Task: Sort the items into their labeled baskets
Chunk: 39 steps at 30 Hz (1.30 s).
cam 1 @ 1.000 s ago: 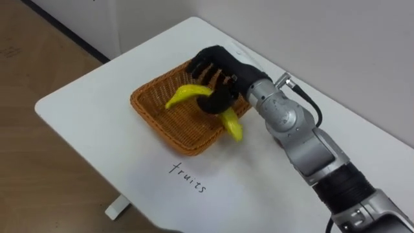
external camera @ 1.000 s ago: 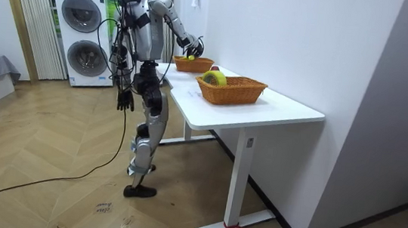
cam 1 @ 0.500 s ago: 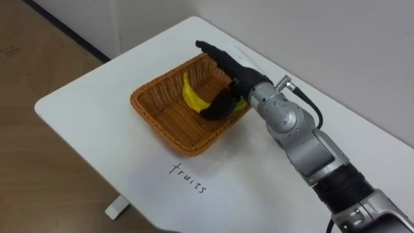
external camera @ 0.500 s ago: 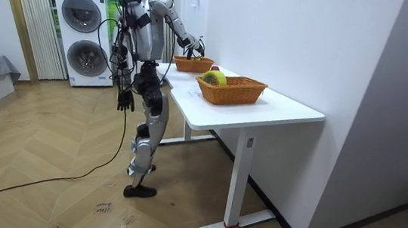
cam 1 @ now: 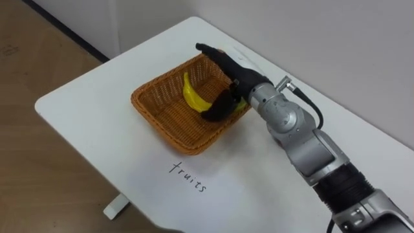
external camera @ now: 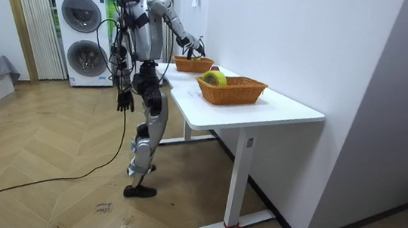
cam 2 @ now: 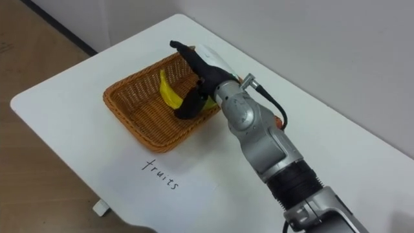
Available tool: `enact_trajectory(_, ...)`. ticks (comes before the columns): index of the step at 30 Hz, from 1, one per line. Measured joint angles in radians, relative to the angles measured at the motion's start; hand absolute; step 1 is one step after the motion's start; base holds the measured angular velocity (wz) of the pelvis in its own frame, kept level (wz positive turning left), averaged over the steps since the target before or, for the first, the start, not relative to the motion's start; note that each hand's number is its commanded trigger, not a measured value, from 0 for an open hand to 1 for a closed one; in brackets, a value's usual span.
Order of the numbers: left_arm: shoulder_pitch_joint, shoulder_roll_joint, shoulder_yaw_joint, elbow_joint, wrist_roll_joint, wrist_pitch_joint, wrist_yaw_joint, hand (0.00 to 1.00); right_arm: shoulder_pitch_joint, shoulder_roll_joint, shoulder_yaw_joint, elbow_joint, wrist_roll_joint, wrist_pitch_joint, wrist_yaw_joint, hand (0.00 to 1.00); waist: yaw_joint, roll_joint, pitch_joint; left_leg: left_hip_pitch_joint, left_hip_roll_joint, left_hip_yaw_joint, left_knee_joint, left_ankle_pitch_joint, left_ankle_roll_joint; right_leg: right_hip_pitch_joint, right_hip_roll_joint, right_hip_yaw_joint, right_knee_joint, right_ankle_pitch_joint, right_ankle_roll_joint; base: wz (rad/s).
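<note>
1. Since one second ago the banana (cam 1: 192,97) has left the grasp of the right robot hand (cam 1: 231,71), which then held it above the basket (cam 1: 169,120). It now lies on the woven floor towards the far side. Between half a second ago and now, nothing shows any further shift.
2. Right robot hand: spread wide and holding nothing, with its fingers stretched out over the basket's far rim. The thumb hangs down in front of the banana, and contact between the two cannot be judged.
3. Left robot hand (external camera: 124,102): hangs at the robot's side, well apart from the bench (cam 1: 84,90). It is open.
4. Setting: the robot stands at the bench's long edge, with washing machines (external camera: 83,37) behind it. A handwritten label (cam 1: 188,177) lies on the bench just in front of the basket.
5. A second basket (external camera: 231,89) stands on the same bench, nearer the room view's right. It holds a yellow-green rounded thing, and something red lies on the bench beyond it; neither can be identified.
6. Progress, as a judgement: placing the banana appears complete, and only the arm's withdrawal is left for this item. The red item still lies loose on the bench, so the sorting seems unfinished. Small supplies would be hard to make out from the room view.
</note>
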Motion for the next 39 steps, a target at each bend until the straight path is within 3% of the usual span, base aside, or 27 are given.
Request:
enact_trajectory(6,-0.001,-0.003,0.013,0.001,-0.007,-0.014,0.043,0.0,0.0,-0.001,-0.031,0.024,0.134,-0.011,-0.066,0.0,-0.039,0.002,0.0018,0.001,0.0,0.008,0.007,0.0,0.0,0.002,0.001,0.025,-0.001,0.0,0.0,-0.03)
enact_trajectory(10,0.008,-0.008,0.038,0.018,-0.007,-0.034,0.043,0.0,0.002,-0.002,-0.139,0.018,0.194,-0.047,-0.098,0.0,-0.086,0.015,0.0112,0.009,-0.001,0.009,0.01,0.0,0.0,0.011,0.001,0.04,0.0,0.001,0.001,-0.01)
enact_trajectory(12,0.016,-0.013,0.039,0.018,-0.007,-0.035,0.043,0.0,0.005,-0.011,-0.183,0.003,0.233,-0.057,-0.132,0.0,-0.102,0.023,0.0111,0.009,0.0,0.014,0.009,-0.001,0.0,0.009,0.001,0.043,0.0,0.001,0.001,-0.11)
enact_trajectory(15,0.03,-0.021,0.039,0.018,-0.006,-0.038,0.045,0.0,0.008,-0.037,-0.201,-0.024,0.275,-0.082,-0.183,0.0,-0.115,0.045,0.0062,0.01,0.003,0.036,0.006,-0.001,0.0,0.0,0.002,0.057,0.0,0.001,0.001,-0.22)
enact_trajectory(18,0.031,-0.023,0.039,0.032,-0.007,-0.048,0.072,0.0,0.014,-0.05,-0.201,-0.029,0.304,-0.092,-0.226,0.0,-0.137,0.069,-0.0109,0.021,0.003,0.046,-0.001,0.001,0.002,0.004,0.0,0.065,0.0,0.001,0.001,-0.07)
enact_trajectory(20,0.039,-0.022,0.039,0.039,-0.008,-0.052,0.089,0.0,0.023,-0.05,-0.203,-0.029,0.332,-0.109,-0.26,0.0,-0.167,0.088,-0.0161,0.034,0.002,0.045,-0.006,0.003,0.005,0.017,-0.003,0.064,0.001,0.001,0.001,0.03)
enact_trajectory(23,0.046,-0.022,0.039,0.038,-0.008,-0.053,0.107,0.0,0.043,-0.05,-0.207,-0.029,0.358,-0.113,-0.306,0.0,-0.187,0.092,-0.0181,0.037,0.002,0.046,-0.007,0.003,0.005,0.017,-0.003,0.072,0.0,0.001,0.001,0.0)
enact_trajectory(32,0.052,-0.038,0.029,0.076,-0.007,-0.059,0.105,0.0,0.14,-0.05,-0.23,0.001,0.371,-0.114,-0.354,0.0,-0.19,0.095,-0.0159,0.038,0.003,0.052,-0.006,0.004,0.005,0.015,-0.003,0.08,0.002,0.001,0.002,-0.02)
enact_trajectory(39,0.054,-0.041,0.008,0.068,-0.006,-0.06,0.099,0.0,0.14,-0.05,-0.226,0.035,0.386,-0.114,-0.352,0.0,-0.187,0.105,-0.009,0.033,0.004,0.053,-0.004,0.003,0.006,0.013,-0.004,0.072,0.015,0.001,0.002,0.0)
